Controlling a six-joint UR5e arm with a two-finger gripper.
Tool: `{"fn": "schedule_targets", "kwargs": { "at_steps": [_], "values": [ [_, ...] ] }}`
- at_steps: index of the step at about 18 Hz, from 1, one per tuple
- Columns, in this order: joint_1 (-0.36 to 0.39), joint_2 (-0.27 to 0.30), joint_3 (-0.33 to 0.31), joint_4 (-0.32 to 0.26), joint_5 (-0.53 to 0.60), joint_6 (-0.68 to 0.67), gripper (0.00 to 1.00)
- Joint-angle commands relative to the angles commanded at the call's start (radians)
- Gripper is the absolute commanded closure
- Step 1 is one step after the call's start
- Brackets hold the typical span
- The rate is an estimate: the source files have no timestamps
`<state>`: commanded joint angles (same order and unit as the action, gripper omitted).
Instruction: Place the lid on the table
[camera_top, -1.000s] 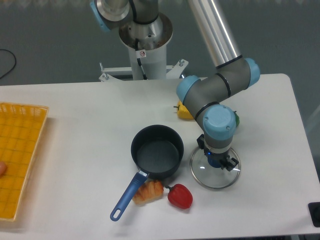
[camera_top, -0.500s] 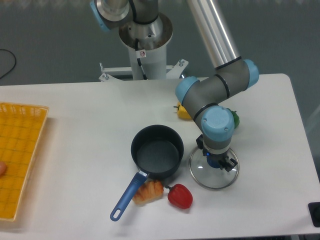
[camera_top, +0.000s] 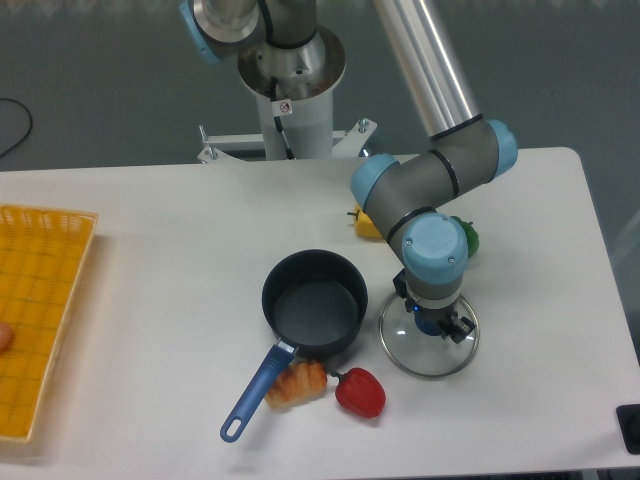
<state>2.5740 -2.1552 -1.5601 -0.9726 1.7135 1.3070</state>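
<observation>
The lid (camera_top: 404, 346), round clear glass with a thin metal rim, lies flat or nearly flat on the white table (camera_top: 160, 250), just right of the dark blue saucepan (camera_top: 314, 303). My gripper (camera_top: 432, 324) points straight down over the lid's middle, its dark fingers closed around the blue knob. The wrist hides most of the knob and the lid's far part. I cannot tell whether the rim fully touches the table.
A croissant (camera_top: 296, 383) and a red pepper (camera_top: 361, 392) lie in front of the saucepan by its blue handle (camera_top: 255, 395). A yellow item (camera_top: 368, 222) and a green one (camera_top: 468, 237) sit behind my arm. A yellow mesh tray (camera_top: 35, 310) fills the left edge.
My gripper and the lid have hardly moved. Nothing else has moved.
</observation>
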Motion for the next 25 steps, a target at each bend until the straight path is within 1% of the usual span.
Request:
{"fn": "schedule_targets", "kwargs": {
  "at_steps": [1,2,3,4,5,8,9,12,13,15,19,21,23,25],
  "values": [
    [0.000,0.000,0.000,0.000,0.000,0.000,0.42],
    [0.000,0.000,0.000,0.000,0.000,0.000,0.39],
    [0.000,0.000,0.000,0.000,0.000,0.000,0.30],
    [0.000,0.000,0.002,0.000,0.000,0.000,0.27],
    [0.000,0.000,0.002,0.000,0.000,0.000,0.27],
    [0.000,0.000,0.002,-0.002,0.000,0.002,0.07],
    [0.000,0.000,0.002,-0.002,0.000,0.002,0.05],
    [0.000,0.002,0.002,-0.002,0.000,0.000,0.04],
    [0.000,0.003,0.002,-0.002,0.000,0.000,0.01],
    [0.000,0.017,0.006,-0.005,-0.003,-0.008,0.00],
    [0.008,0.084,0.011,-0.008,-0.014,0.002,0.00],
    [0.011,0.109,0.012,-0.017,-0.020,0.005,0.00],
    [0.009,0.138,0.011,-0.038,-0.017,0.005,0.00],
    [0.005,0.162,0.003,-0.041,-0.017,0.005,0.00]
  ]
}}
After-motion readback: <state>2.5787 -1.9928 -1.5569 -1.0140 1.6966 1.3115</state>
